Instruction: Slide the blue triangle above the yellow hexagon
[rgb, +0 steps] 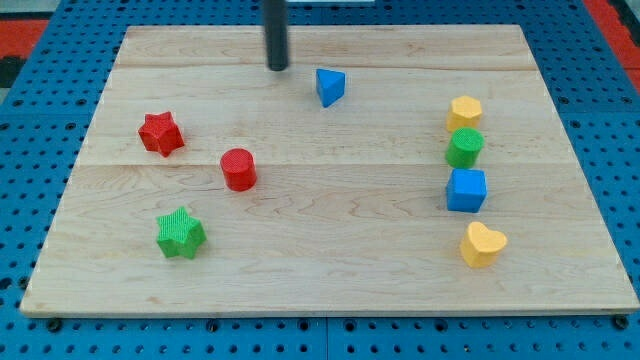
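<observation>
A pale wooden counter is seen from above and slightly in front, resting on a blue perforated surface. No pincer is fitted to the arm, so neither grip nor release can be told; instead a straight dark rod is lowered from the view's top, and my tip is placed on the wood near the top edge, left of centre.

The blue triangle is found just to the right of my tip, apart from it, with bare wood visible between the two. It is set well to the left of the yellow hexagon and a little higher in the view.

A column of four blocks is arranged down the view's right side. The yellow hexagon is placed at its top, with a green cylinder directly below, touching or nearly touching it. A blue cube is set beneath that, and a yellow heart at the bottom.

On the view's left, a red star is seen, with a red cylinder to its lower right and a green star nearer the bottom edge. No containers are shown; every block is laid directly on the counter.
</observation>
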